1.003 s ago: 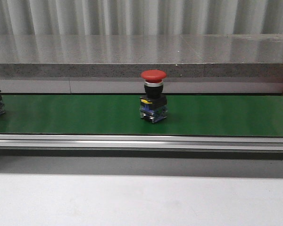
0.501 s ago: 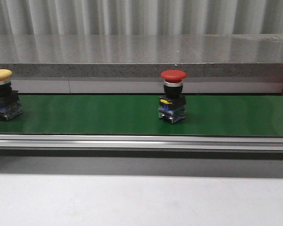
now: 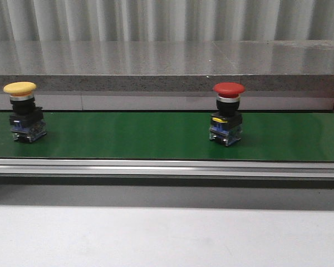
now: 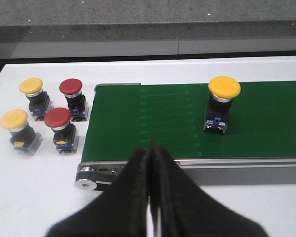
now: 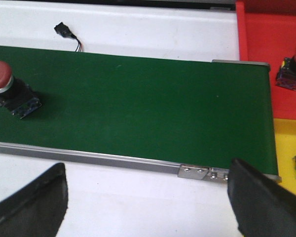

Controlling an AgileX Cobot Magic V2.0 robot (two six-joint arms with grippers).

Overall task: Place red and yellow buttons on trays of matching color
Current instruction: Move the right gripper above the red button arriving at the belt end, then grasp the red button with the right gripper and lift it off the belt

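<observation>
Buttons ride the green conveyor belt [image 3: 128,136] upright on their block bases, mushroom caps on top, which leaves the neck below each cap free for a pinch. We see the red button [image 3: 227,114] right of the belt's middle and the yellow button [image 3: 23,111] near its left end, the two well apart, so either could be taken without bumping the other.

Our right gripper [image 5: 148,202] hangs with its fingers spread wide on the near side of the belt, close to the belt's right end; we judge it is posted there because the red tray [image 5: 271,39] and the yellow tray [image 5: 291,148] lie just past that end, a short carry away. One red-capped button already sits in the red tray and part of another unit shows in the yellow one.

Our left gripper [image 4: 149,197] has its fingers pressed together, pinching nothing, above the near rail at the belt's left end. A stock of spare buttons [image 4: 44,116], two yellow and two red, stands on the white table just left of that end.

For room, the belt surface between the red button and the right end is bare, but the metal rail [image 3: 167,167] along the near edge and the stone ledge [image 3: 167,67] behind limit low approaches; coming from above looks safest to us.
</observation>
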